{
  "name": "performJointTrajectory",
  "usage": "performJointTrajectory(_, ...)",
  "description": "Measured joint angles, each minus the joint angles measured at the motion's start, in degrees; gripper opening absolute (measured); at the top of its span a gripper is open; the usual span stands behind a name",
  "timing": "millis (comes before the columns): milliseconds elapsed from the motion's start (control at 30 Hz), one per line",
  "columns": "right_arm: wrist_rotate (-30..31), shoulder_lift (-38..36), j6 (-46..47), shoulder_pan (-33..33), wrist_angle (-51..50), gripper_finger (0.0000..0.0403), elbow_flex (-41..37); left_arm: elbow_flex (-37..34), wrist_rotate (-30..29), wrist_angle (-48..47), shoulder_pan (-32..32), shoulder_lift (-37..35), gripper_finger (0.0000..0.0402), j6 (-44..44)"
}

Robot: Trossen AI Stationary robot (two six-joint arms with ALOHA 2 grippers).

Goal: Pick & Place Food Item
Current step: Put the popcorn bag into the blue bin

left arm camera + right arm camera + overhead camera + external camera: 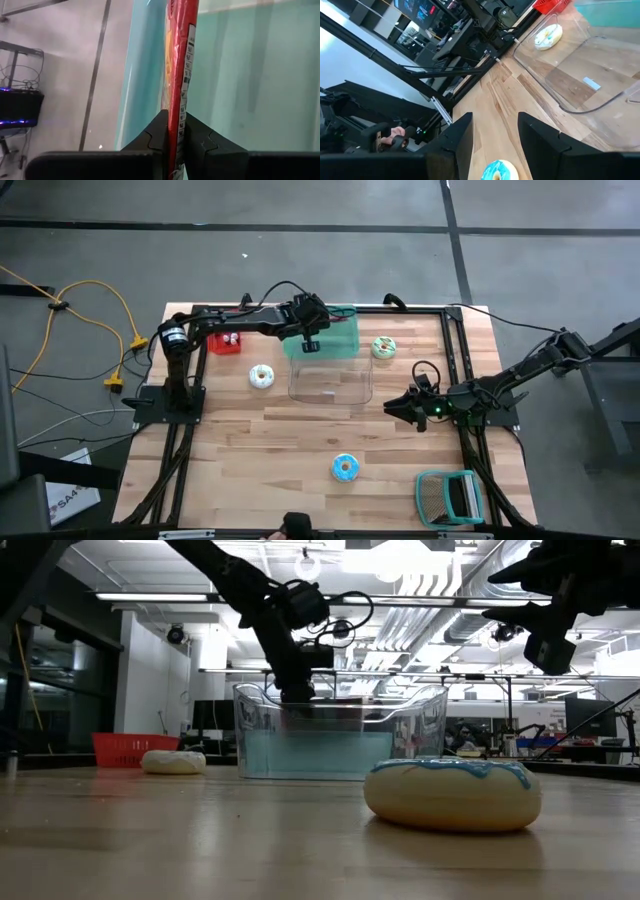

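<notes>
1 camera looks straight down, 1 level at tabletop height, 2 ride the wrists; all but the left wrist one share the clear bin [330, 365]

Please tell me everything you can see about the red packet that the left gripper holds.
The red packet is thin and flat, seen edge-on, with glossy film and small print on a pale strip. The left gripper is shut on its lower end, holding it over the teal bin. Nothing else touches it.
</notes>
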Motion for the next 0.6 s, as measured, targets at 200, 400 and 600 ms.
performJointTrajectory(200, 0.0, 0.0, 0.0, 0.0, -0.1, 0.0144, 0.0, 0.0, 0.4, 0.0, -0.3, 0.0, 0.0035, -0.9)
performJointTrajectory(400, 0.0, 0.0, 0.0, 0.0, -0.1, 0.0144, 0.0, 0.0, 0.6, 0.0, -0.4, 0.0, 0.0067, -0.9)
performJointTrajectory(600, 0.0, 0.0, 0.0, 0.0, -0.1, 0.0144, 0.0, 0.0, 0.5, 0.2, -0.6, 0.0, 0.0084, -0.9)
